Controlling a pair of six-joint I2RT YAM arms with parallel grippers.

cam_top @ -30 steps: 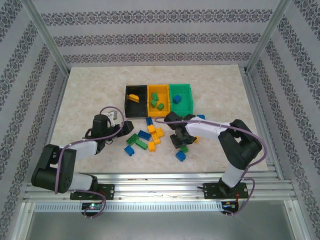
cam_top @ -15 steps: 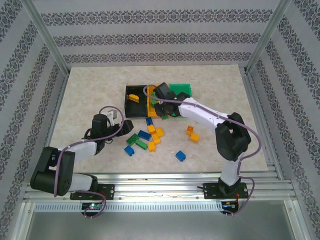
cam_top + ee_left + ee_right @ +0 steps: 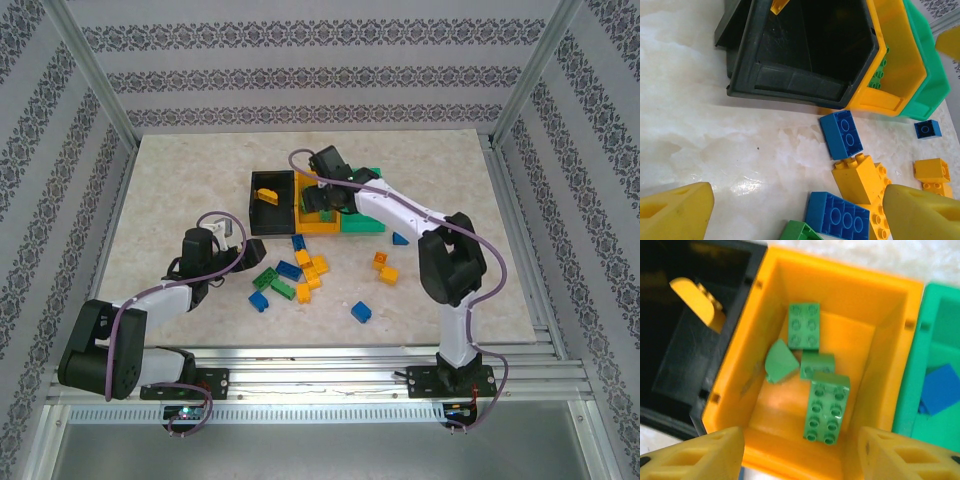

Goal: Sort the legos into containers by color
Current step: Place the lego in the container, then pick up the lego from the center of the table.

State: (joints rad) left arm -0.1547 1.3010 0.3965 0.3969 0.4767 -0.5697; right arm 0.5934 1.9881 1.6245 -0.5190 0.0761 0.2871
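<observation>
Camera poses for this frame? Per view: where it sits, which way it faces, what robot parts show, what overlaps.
Top external: above and behind the bases, looking down at the table; both arms, left gripper, right gripper.
Left wrist: low over the table, facing the black bin side-on past loose legos; yellow left fingers at the bottom corners.
Right wrist: above the orange bin, looking straight down at four green legos; right fingers at the bottom.
Shared: both wrist views catch the black and orange bins.

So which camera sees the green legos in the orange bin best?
Right wrist: it looks straight down on four green legos in the orange bin. From above the right arm is in the way; left wrist catches a few studs.
</observation>
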